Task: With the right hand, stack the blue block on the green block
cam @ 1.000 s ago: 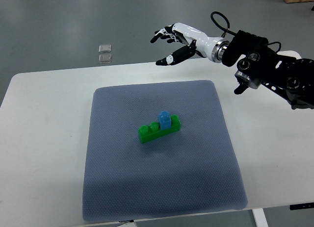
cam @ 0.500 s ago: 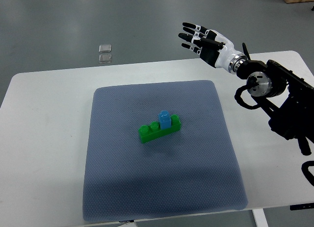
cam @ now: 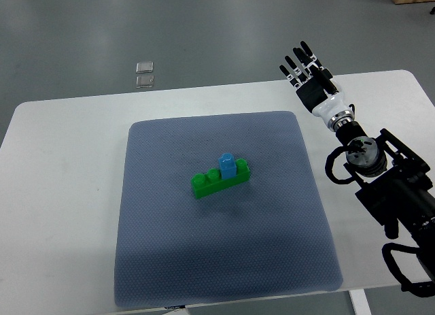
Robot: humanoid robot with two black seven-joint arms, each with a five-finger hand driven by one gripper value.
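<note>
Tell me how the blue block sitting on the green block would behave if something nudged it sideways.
The blue block looks tall and narrow, so it might tip or pop off. It sits on the green block, whose long, flat base probably makes the pair slide together on the textured mat, which likely adds grip.

Small blue plastic block (cam: 228,165) sits on long green studded block (cam: 220,179), mid-mat on grey-blue fabric mat (cam: 204,260), itself upon white worktop (cam: 61,213). Right hand (cam: 314,87) at two o'clock, well apart.
</note>
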